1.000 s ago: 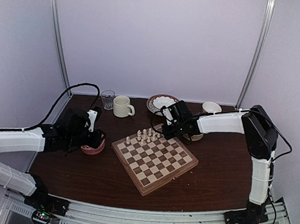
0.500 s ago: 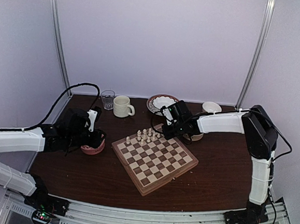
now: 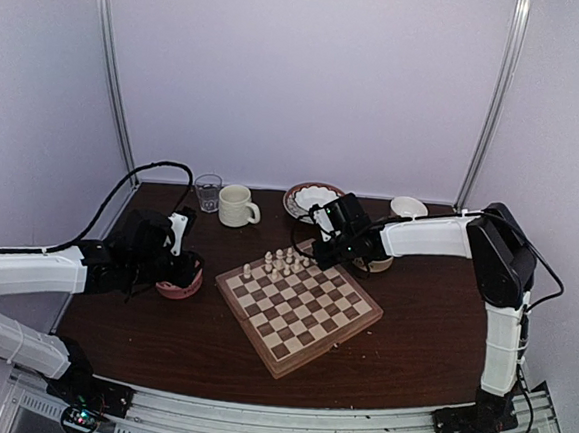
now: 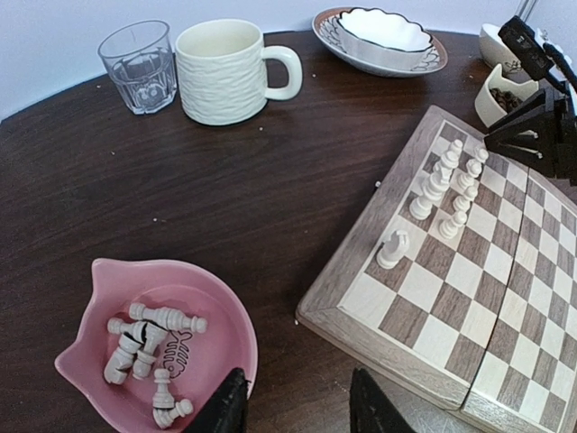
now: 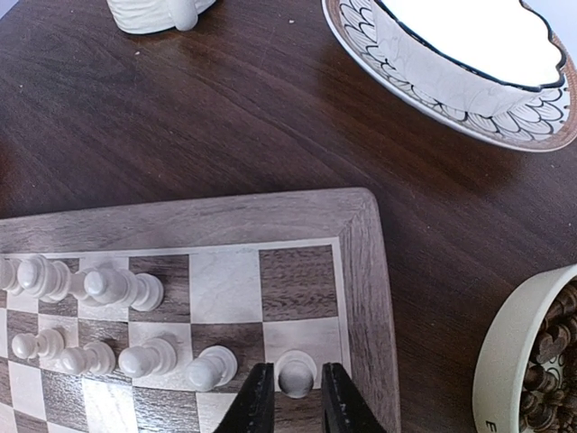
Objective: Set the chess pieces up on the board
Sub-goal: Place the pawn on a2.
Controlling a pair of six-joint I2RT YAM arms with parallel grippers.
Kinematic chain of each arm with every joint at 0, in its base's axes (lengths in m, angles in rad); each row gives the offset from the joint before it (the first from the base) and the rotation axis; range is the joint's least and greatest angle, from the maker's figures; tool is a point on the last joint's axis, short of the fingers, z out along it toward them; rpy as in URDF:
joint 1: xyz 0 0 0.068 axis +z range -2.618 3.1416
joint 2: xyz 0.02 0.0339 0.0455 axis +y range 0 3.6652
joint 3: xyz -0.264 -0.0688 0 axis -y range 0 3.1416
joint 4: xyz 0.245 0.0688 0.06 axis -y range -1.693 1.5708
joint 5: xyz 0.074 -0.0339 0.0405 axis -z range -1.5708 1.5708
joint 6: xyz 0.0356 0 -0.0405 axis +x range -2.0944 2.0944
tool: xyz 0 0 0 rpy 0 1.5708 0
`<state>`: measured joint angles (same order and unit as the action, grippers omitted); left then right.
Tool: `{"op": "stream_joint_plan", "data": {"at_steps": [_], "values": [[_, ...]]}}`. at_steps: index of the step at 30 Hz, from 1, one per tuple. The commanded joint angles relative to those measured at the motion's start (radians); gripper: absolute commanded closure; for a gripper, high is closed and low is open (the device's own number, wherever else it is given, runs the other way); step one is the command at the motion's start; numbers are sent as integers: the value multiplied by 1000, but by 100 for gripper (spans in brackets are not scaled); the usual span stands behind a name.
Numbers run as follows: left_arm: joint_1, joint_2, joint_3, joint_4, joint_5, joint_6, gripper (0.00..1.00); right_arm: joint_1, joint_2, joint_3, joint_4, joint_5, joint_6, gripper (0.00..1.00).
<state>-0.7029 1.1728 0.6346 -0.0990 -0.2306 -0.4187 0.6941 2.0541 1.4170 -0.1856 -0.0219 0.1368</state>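
Left claw point(image 4: 297, 408) hung over the pink bowl point(image 4: 221, 338), fingers part-spread with nothing between them. Spare pieces point(image 4: 144, 343) lay flat in the bowl, long axes pointing mixed ways. Board point(image 3: 307, 318) sat mid-table, turned corner-on to the arms. Placed pieces point(image 3: 278, 263) stood upright in two rows along its far-left edge. Right claw point(image 5: 297, 397) was narrow, straddling an upright pawn point(image 5: 296, 373) by the board's far corner; couldn't tell if the fingers touched it. Table point(image 3: 160, 337) was dark brown wood, walls point(image 3: 300, 77) pale lilac.
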Motion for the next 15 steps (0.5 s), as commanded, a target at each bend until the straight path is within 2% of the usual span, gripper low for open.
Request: {"op": "stream_joint_plan", "data": {"at_steps": [1,15], "values": [[0,5,34,9,-15,-9,60,-2,23,28,-4,16,-3,79],[0,5,36,4,-18,-10,60,-2,48,56,-11,48,-15,82]]}}
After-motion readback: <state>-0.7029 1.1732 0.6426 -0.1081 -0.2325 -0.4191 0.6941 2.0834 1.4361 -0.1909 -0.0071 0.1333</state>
